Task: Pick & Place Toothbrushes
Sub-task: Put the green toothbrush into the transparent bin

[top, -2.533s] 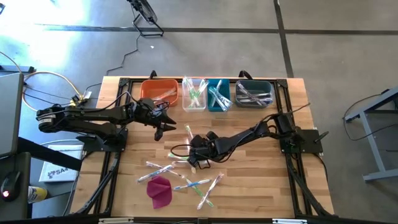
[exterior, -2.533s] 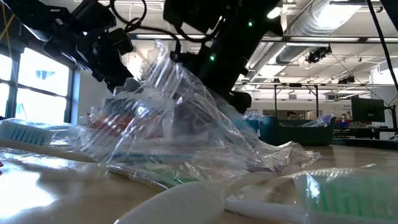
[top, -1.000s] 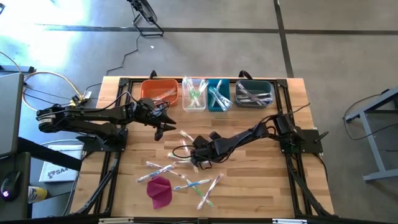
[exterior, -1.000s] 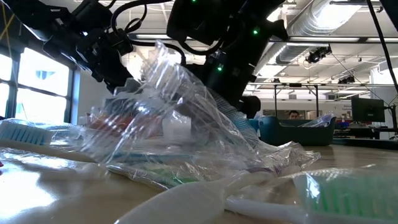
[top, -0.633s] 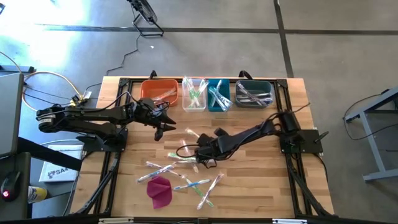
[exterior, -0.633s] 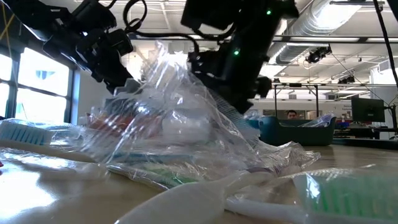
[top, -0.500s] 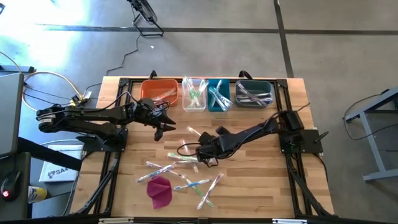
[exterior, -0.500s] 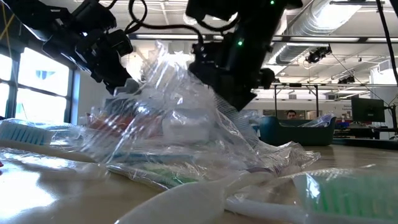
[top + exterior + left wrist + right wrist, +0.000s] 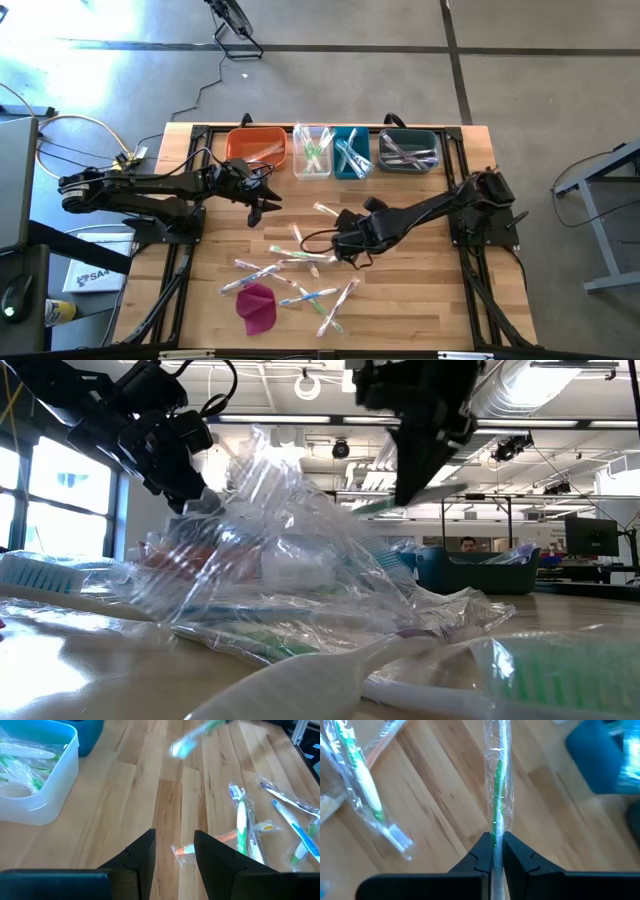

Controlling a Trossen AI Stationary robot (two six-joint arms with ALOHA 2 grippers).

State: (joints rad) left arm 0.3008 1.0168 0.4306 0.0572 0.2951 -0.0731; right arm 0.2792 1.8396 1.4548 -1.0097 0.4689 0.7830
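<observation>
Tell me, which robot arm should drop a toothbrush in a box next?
Probably the right one. Its fingers are already shut on a green toothbrush, lifted off the table. The left fingers hang open and empty near the orange box.

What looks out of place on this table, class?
A crumpled magenta cloth lump lies at the near edge of the wooden table, beside the scattered clear-wrapped toothbrushes; it is the only item that isn't a brush or bin.

Bright daylight; wrapper (image 9: 290,560) glare (low view foreground blurred).
</observation>
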